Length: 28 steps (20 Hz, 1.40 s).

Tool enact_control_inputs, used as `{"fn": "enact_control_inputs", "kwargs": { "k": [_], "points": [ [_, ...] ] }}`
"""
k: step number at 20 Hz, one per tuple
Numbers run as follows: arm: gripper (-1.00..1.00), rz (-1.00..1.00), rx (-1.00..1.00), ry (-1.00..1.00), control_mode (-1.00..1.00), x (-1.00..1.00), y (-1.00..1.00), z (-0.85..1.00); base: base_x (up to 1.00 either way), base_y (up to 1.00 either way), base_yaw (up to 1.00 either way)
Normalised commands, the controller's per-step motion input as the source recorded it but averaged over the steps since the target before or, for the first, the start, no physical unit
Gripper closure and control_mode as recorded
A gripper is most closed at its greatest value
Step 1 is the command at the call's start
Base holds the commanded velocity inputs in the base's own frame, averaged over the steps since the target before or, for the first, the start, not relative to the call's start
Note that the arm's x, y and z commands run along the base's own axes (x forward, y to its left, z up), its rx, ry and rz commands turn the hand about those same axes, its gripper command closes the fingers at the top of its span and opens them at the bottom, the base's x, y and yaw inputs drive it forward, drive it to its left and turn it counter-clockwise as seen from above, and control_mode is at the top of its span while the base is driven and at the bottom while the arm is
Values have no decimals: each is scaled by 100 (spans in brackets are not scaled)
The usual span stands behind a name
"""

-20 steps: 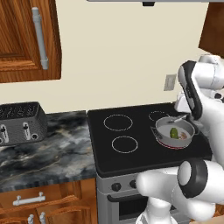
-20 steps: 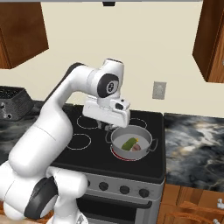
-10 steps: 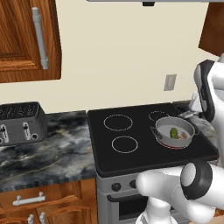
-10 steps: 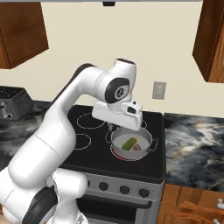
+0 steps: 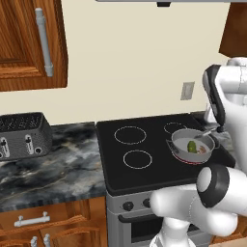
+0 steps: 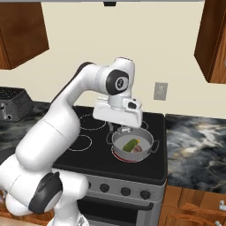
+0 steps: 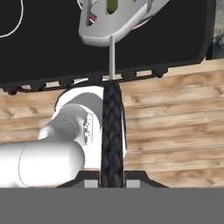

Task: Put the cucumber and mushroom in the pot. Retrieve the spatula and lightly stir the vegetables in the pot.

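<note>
The pot (image 6: 118,142) stands on the stove's front right burner, also visible in the left base view (image 5: 179,146). Inside it lie the green cucumber (image 6: 131,145) (image 5: 192,146) and the small brownish mushroom (image 6: 139,150). My gripper (image 6: 125,129) hangs just over the pot's back rim, shut on the spatula's black handle (image 7: 112,131). In the hand view the gripper (image 7: 112,181) holds that handle upright. A thin shaft leads up to the silver slotted head (image 7: 109,30), with green cucumber (image 7: 113,5) showing through a slot. The spatula (image 5: 206,132) slants into the pot.
The black stove top (image 6: 90,152) has two free burners to the left and one behind the pot. A toaster (image 5: 21,135) stands on the dark marble counter (image 5: 62,164) at far left. More counter (image 6: 194,145) lies right of the stove. Wooden cabinets hang overhead.
My hand swung right above the pot and has come back left, still holding the spatula. The pot and the vegetables stay in place.
</note>
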Motion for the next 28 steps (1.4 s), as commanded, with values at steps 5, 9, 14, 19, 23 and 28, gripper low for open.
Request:
{"fn": "enact_control_inputs", "kwargs": {
  "k": [5,9,14,19,23,28],
  "points": [
    [100,2,0,15,-100,24,-19,-13,0,0,0],
    [100,0,0,13,-100,27,-7,-46,0,0,0],
    [100,0,0,3,-100,34,-2,-26,0,0,0],
    [100,0,0,0,-100,21,0,-2,0,0,0],
    [100,0,0,1,-100,29,0,-13,0,0,0],
    [100,0,0,0,-100,29,0,-27,0,0,0]
  ]
}}
